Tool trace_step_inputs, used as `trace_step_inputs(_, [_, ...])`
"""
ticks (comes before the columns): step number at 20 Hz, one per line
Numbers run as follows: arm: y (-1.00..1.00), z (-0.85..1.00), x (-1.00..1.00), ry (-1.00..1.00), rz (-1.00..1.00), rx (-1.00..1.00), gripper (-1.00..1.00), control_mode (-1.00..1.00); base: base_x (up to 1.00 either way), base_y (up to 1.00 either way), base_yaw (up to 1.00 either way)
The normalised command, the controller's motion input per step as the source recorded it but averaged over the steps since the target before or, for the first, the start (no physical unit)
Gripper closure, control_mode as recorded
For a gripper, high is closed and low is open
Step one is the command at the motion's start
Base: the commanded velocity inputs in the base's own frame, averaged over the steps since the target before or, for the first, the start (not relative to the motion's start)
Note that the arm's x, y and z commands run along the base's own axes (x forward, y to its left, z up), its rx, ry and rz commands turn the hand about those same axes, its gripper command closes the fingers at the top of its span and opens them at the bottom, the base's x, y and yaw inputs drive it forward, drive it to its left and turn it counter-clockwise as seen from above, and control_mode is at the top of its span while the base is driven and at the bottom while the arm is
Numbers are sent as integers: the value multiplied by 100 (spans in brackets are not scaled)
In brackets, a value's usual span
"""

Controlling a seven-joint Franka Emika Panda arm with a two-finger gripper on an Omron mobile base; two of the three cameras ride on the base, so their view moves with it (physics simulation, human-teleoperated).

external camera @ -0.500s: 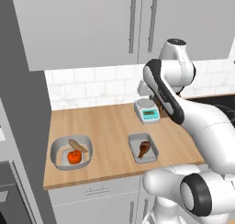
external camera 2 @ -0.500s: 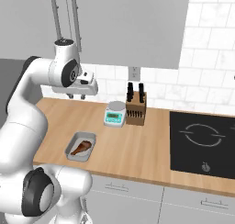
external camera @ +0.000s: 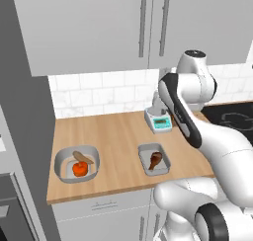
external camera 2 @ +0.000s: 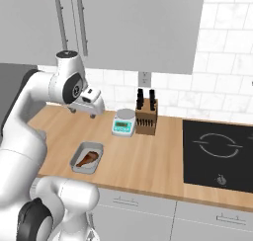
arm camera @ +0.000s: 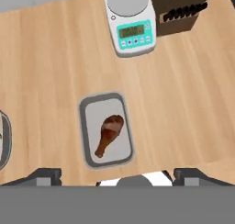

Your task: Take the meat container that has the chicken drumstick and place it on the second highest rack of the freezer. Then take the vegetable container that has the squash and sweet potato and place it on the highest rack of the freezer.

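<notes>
The meat container [arm camera: 106, 130] is a small grey tray lying on the wooden counter, and the reddish-brown chicken drumstick [arm camera: 109, 134] rests inside it. It also shows near the counter's front edge as the meat container [external camera: 154, 159] [external camera 2: 87, 157]. My gripper [arm camera: 118, 175] [external camera 2: 83, 112] hangs open well above the counter, looking down on that tray, with nothing between its fingers. To the left sits the rounded vegetable container [external camera: 76, 163], holding the orange-red squash [external camera: 79, 169] and the tan sweet potato [external camera: 81, 157]. The freezer's racks are out of view.
A white and teal kitchen scale [arm camera: 131, 23] [external camera 2: 123, 122] stands behind the tray, next to a wooden knife block [external camera 2: 147, 116]. A black cooktop [external camera 2: 217, 146] lies at the right. Grey wall cabinets [external camera: 148, 27] hang overhead. A tall grey panel [external camera: 22, 116] bounds the counter's left end.
My hand has dipped slightly toward the counter. Both containers lie where they were.
</notes>
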Motion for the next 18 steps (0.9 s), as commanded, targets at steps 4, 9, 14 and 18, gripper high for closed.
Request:
trace_step_inputs(4, [0, -34, 22, 0, -43, 12, -100, -100, 0, 0, 0])
trace_step_inputs(9, [0, -39, 18, 1, -40, 12, -100, -100, 0, 0, 0])
trace_step_inputs(14, [-1, -42, 4, 9, -28, 4, -100, -100, 0, 0, 0])
trace_step_inputs(18, [-2, -49, -3, 15, -18, 5, -100, -100, 0, 0, 0])
